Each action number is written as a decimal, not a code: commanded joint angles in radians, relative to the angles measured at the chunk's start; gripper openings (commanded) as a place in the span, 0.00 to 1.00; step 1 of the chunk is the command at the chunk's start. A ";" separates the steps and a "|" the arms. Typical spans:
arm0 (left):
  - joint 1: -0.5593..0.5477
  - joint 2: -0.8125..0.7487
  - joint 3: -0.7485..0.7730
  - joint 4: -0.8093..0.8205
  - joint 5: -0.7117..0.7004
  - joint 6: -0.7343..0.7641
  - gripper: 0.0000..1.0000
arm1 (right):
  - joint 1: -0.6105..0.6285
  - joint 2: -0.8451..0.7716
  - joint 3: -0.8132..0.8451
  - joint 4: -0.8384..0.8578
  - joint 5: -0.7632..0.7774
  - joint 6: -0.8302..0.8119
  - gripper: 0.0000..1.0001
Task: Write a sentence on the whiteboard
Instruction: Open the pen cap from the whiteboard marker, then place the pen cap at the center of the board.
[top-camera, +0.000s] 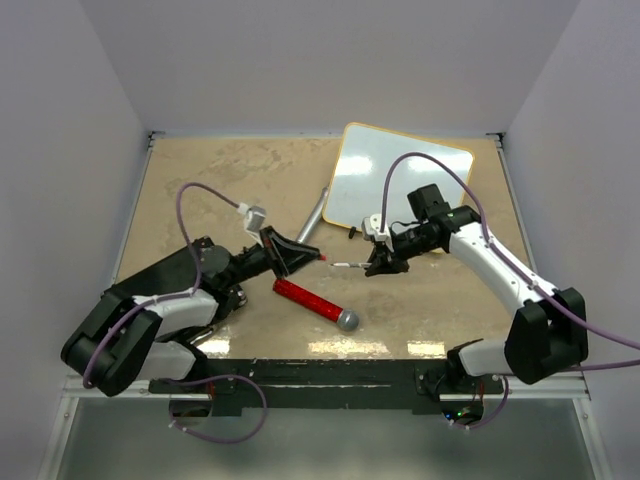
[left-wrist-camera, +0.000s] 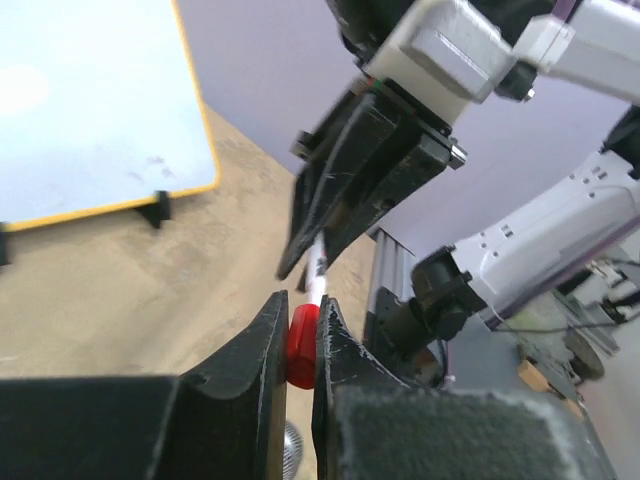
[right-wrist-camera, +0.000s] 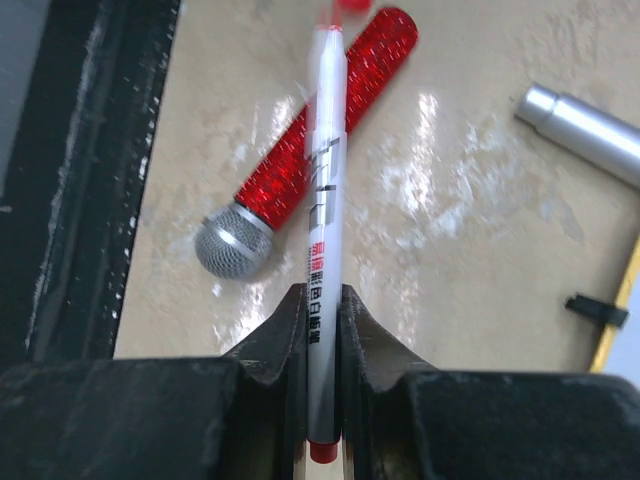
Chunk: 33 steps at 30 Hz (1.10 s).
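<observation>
The whiteboard (top-camera: 400, 180) lies at the back right, its white face bare, with no red sentence showing. It also shows in the left wrist view (left-wrist-camera: 90, 110). My right gripper (top-camera: 380, 262) is shut on a white marker (right-wrist-camera: 325, 200), held level above the table in front of the board. My left gripper (top-camera: 300, 255) is shut on the marker's red cap (left-wrist-camera: 300, 345) at the pen's other end. The two grippers face each other along the pen. I cannot tell whether the cap is still seated on the pen.
A red glitter toy microphone (top-camera: 315, 303) with a silver head lies under the pen. A silver cylinder (top-camera: 315, 215) lies left of the board. A black flat box (top-camera: 165, 270) sits under the left arm. The board's black wire foot (right-wrist-camera: 597, 310) is nearby.
</observation>
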 joint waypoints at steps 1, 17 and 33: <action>0.194 -0.101 -0.060 0.119 0.004 0.005 0.00 | -0.018 -0.070 -0.048 -0.010 0.072 0.010 0.00; 0.211 0.015 0.073 -0.495 -0.243 0.207 0.00 | -0.055 -0.173 -0.122 0.274 0.279 0.321 0.00; 0.211 0.192 0.214 -0.848 -0.486 0.295 0.00 | -0.057 -0.167 -0.133 0.276 0.278 0.314 0.00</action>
